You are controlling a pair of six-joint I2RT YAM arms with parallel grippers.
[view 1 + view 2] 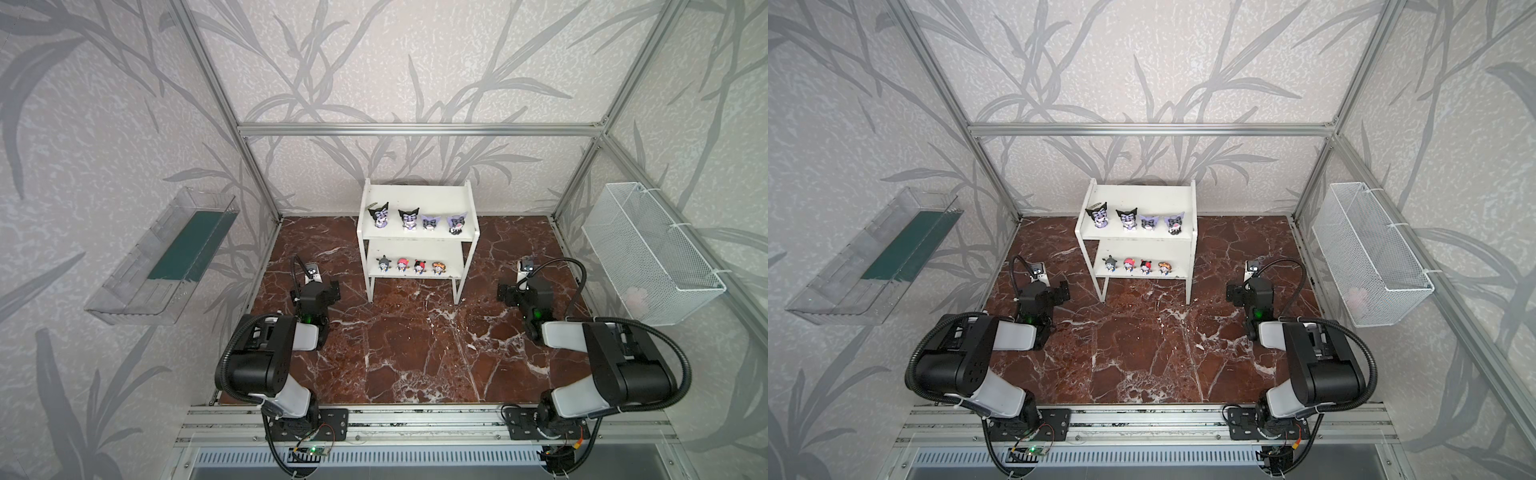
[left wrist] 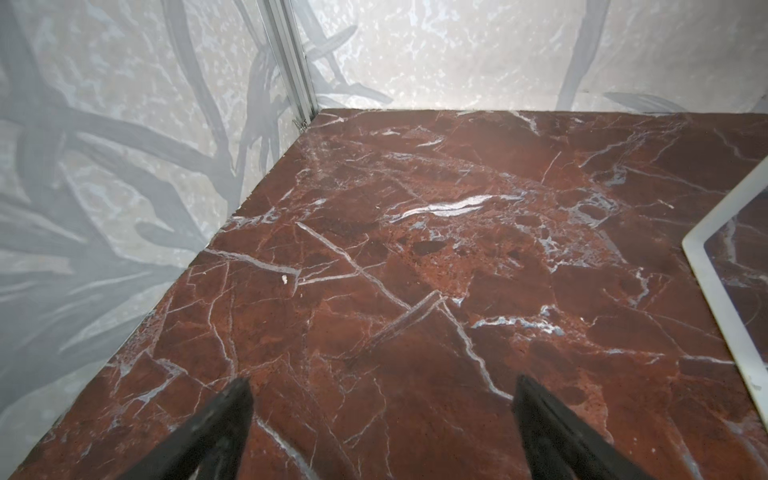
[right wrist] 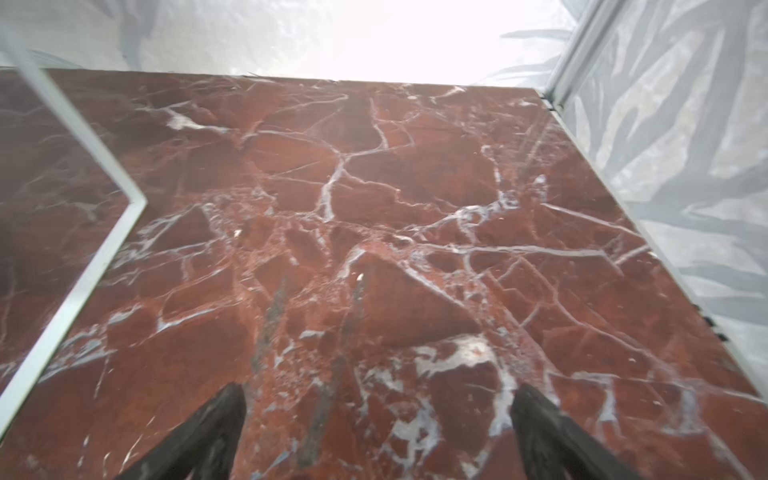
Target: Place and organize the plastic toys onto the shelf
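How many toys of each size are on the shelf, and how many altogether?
Larger pointed-ear figurines, top tier of the shelf: 4
Smaller figurines, lower tier: 4
Total: 8

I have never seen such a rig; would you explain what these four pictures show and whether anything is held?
Two robot arms, the left arm and the right arm, stand at a marble table's near edge. Two pictures look down from overhead; two come from cameras on the wrists, looking past each arm's jaws. Both pairs of jaws are wide open and hold nothing. On the white shelf, four larger figurines stand on the top tier, four smaller figurines on the lower.
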